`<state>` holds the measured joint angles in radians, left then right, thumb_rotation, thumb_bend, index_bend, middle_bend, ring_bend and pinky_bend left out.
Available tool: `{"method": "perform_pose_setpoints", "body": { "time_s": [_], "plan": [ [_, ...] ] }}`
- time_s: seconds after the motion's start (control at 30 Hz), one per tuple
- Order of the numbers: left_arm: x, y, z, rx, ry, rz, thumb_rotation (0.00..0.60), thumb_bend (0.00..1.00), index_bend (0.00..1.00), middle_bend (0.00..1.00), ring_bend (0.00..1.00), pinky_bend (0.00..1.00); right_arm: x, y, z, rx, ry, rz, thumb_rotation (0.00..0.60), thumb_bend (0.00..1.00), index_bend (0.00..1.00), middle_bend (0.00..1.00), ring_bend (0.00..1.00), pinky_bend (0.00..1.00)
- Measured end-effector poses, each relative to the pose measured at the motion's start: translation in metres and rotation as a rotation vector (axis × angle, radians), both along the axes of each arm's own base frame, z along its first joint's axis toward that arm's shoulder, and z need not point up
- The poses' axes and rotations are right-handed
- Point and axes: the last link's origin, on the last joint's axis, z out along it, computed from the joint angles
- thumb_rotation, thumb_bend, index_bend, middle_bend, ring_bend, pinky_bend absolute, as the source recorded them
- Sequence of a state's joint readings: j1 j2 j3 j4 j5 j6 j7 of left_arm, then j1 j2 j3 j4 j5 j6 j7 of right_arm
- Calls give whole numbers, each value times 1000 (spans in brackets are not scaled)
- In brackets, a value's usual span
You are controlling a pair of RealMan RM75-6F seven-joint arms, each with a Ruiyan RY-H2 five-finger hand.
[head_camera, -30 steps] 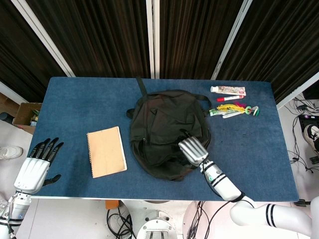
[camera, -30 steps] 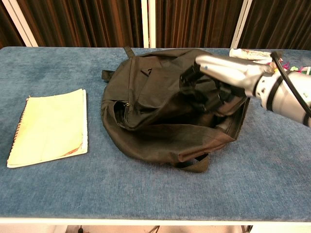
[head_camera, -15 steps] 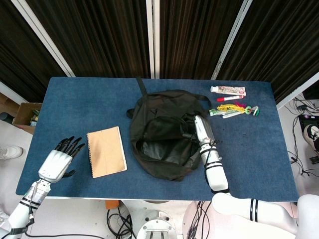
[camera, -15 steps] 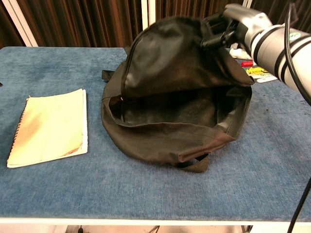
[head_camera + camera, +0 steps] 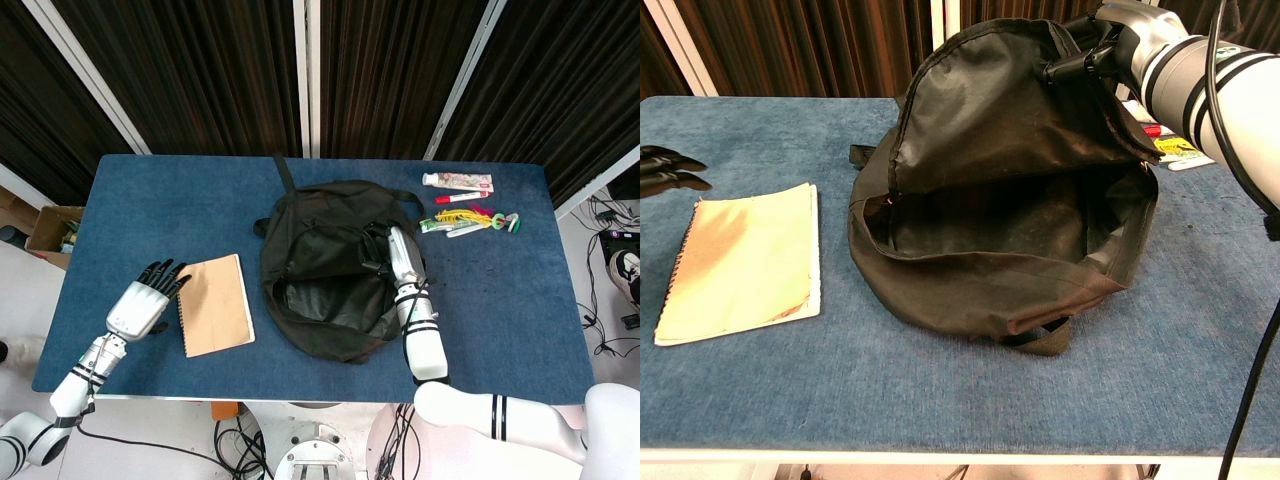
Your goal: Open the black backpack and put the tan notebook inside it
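Observation:
The black backpack (image 5: 330, 265) lies in the middle of the blue table (image 5: 140, 200) with its mouth gaping toward me. My right hand (image 5: 398, 255) grips the top flap (image 5: 990, 110) and holds it lifted, so the dark inside (image 5: 990, 225) shows. The tan spiral notebook (image 5: 213, 304) lies flat to the left of the backpack (image 5: 980, 270). My left hand (image 5: 150, 297) hovers with fingers spread just left of the notebook (image 5: 740, 260), holding nothing; only its fingertips (image 5: 665, 170) show in the chest view.
A tube (image 5: 458, 181), a red pen (image 5: 462, 198) and small colourful items (image 5: 480, 219) lie at the table's far right. A backpack strap (image 5: 284, 172) runs toward the back edge. A cardboard box (image 5: 52, 228) stands on the floor at the left.
My left hand has moved in from the table's front left corner toward the notebook. My right hand raised the flap from the closed bag and now holds it open slightly higher.

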<state>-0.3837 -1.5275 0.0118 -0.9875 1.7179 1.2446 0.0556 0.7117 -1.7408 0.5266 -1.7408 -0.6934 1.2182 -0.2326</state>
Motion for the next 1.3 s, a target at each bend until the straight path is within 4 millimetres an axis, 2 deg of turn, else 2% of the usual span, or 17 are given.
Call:
{"method": "perform_pose_setpoints", "body": {
  "time_s": [0.33,0.5,0.73,0.87,0.93,1.07,1.3],
  "plan": [
    [5,8,-17,-48,-57,-16,600,0,132,59,30,139,1,-1,0,-3,-7,-1,600,547,788,561,331,123],
    [10,12,-24,-75,-141,-5,600,0,142,61,31,139,0,1,-1,1,-10,0,600,547,788,562,331,117],
    [17,23,-39,-90,-308,17,600,0,247,179,108,159,-1,0,-3,4,-21,-4,600,558,788,562,331,116],
    [17,29,-49,-79,-369,24,600,0,269,196,120,166,-1,0,-2,4,-21,-1,600,583,788,562,331,116],
    [18,32,-53,-74,-391,23,600,36,274,197,120,167,-1,0,-2,4,-20,-1,600,587,788,562,331,116],
    [25,35,-62,-54,-456,15,600,177,274,204,129,168,-1,0,-2,4,-25,0,600,592,788,562,331,115],
    [38,42,-68,-27,-565,1,600,260,274,204,131,167,-2,-1,1,-1,-34,-1,600,592,788,562,331,115]
  ]
}}
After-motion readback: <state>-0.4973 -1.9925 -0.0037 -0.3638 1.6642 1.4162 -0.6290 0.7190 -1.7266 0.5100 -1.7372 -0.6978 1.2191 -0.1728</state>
